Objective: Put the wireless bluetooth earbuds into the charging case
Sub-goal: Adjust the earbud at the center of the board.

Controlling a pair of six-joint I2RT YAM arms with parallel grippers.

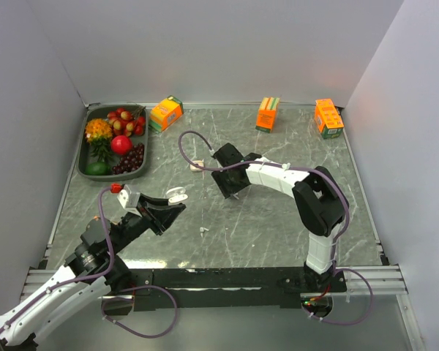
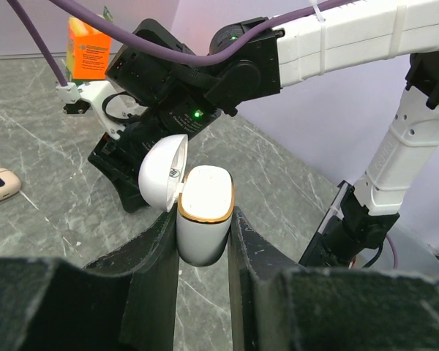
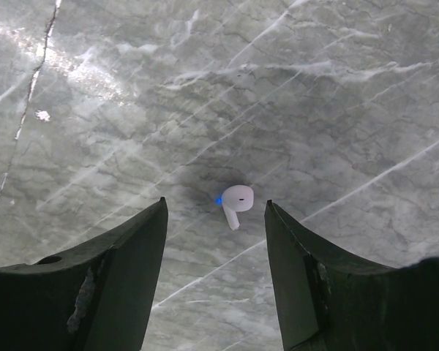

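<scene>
My left gripper (image 1: 174,207) is shut on a white case with a gold rim (image 2: 203,212), lid hinged open, held above the table's front left; it also shows in the top view (image 1: 178,196). The tan charging case (image 1: 197,166) lies on the table behind it and at the left edge of the left wrist view (image 2: 0,185). My right gripper (image 3: 216,203) is open, pointing down over one white earbud (image 3: 236,200) with a blue light, which lies between the fingers but nearer the right one. Another small white earbud (image 1: 203,230) lies near the front.
A green tray (image 1: 86,159) of fruit stands at the back left. Three orange cartons (image 1: 166,113) (image 1: 267,114) (image 1: 328,118) stand along the back edge. The right arm (image 2: 336,40) stretches across the middle, close to my left gripper.
</scene>
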